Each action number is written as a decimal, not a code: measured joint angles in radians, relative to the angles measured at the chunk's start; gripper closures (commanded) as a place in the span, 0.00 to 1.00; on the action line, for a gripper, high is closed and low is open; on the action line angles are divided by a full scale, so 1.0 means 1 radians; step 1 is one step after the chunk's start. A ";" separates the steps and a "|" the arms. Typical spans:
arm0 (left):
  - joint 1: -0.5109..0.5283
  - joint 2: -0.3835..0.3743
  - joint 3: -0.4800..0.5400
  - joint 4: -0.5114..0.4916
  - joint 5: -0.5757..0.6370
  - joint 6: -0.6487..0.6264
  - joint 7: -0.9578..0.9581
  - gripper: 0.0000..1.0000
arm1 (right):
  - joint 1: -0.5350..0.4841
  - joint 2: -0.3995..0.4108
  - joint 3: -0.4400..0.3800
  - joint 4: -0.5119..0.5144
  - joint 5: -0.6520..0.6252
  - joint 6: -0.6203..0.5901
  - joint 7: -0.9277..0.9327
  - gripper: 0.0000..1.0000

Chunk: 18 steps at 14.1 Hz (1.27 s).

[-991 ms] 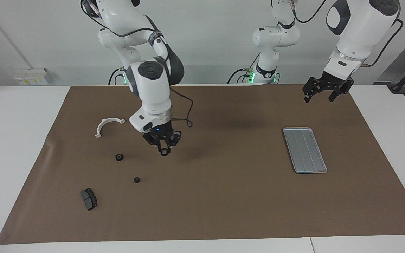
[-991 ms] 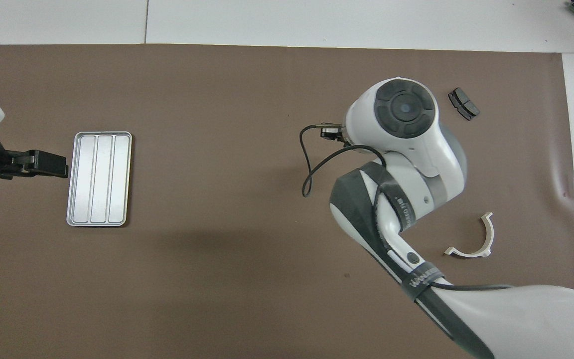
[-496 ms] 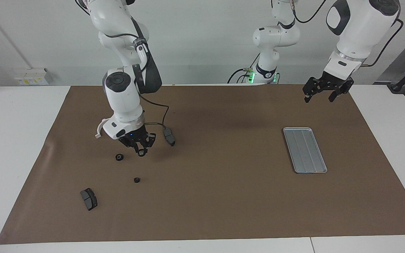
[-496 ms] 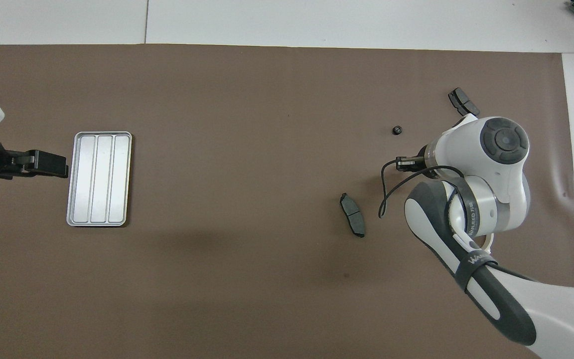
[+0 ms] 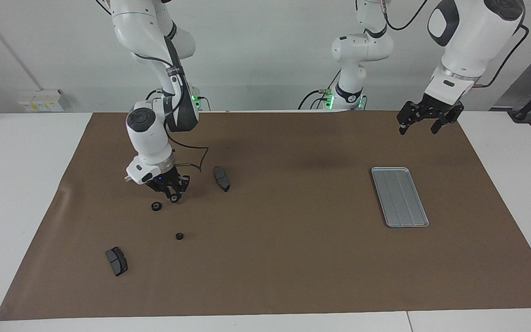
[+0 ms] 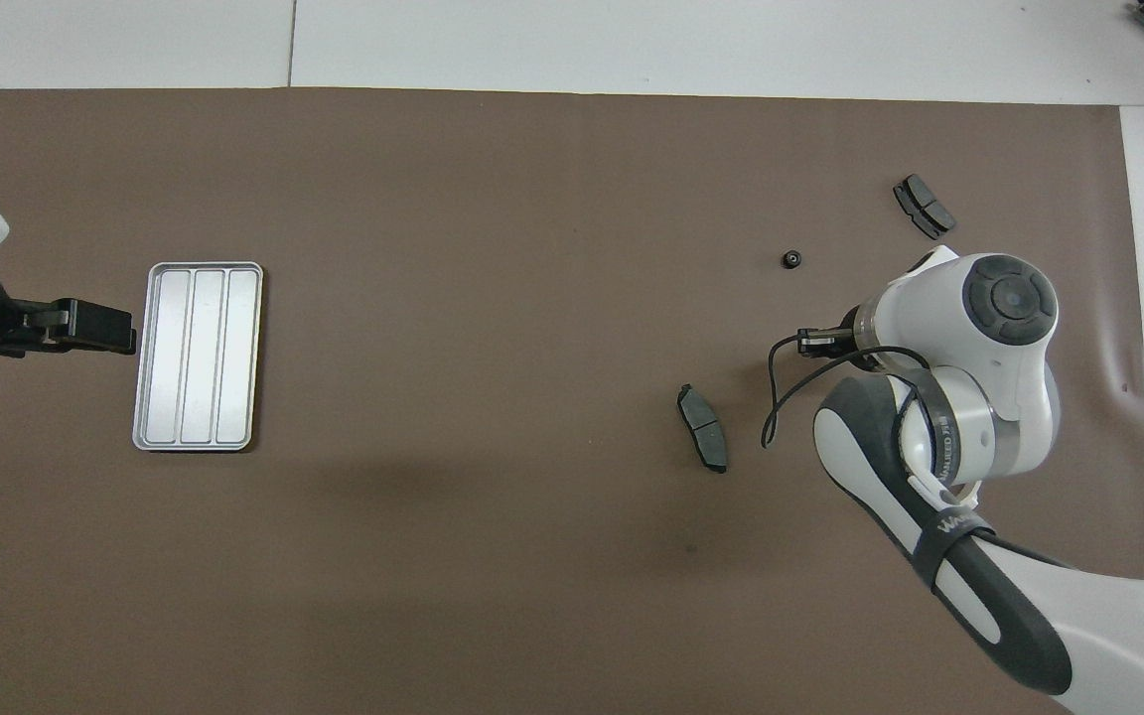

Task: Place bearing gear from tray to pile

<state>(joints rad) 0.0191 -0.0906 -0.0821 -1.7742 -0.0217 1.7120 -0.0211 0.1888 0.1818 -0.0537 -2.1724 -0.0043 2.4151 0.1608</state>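
The silver ridged tray lies bare at the left arm's end of the mat. My right gripper hangs low over the mat, close beside a small black bearing gear. Whether a gear sits at its tip does not show. A second gear lies farther from the robots. Of the pile, one dark brake pad lies beside the right gripper and another lies farthest out. The white bracket is almost hidden under the right arm. My left gripper waits open above the mat, beside the tray.
The brown mat covers the table, with white tabletop showing around it. A black cable loops from the right wrist over the mat near the brake pad.
My right arm has swung toward its own end of the table, uncovering a brake pad and coming down beside a gear. The left arm has not moved.
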 measured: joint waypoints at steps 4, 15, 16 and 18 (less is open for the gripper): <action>0.000 0.000 0.000 0.000 0.000 0.000 0.000 0.00 | 0.000 -0.018 -0.002 0.028 0.003 0.004 0.066 0.00; 0.000 0.000 0.000 0.000 0.000 0.000 0.000 0.00 | -0.106 -0.123 -0.019 0.375 0.003 -0.439 0.066 0.00; 0.000 0.000 0.000 0.000 0.000 0.000 0.000 0.00 | -0.116 -0.137 -0.018 0.402 0.003 -0.494 0.058 0.00; 0.000 0.000 0.000 0.000 0.000 0.000 0.000 0.00 | -0.130 -0.159 -0.019 0.472 0.003 -0.621 0.039 0.00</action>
<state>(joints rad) 0.0191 -0.0906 -0.0821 -1.7742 -0.0217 1.7121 -0.0211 0.0592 0.0225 -0.0722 -1.7007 -0.0009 1.7938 0.1997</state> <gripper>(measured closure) 0.000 0.000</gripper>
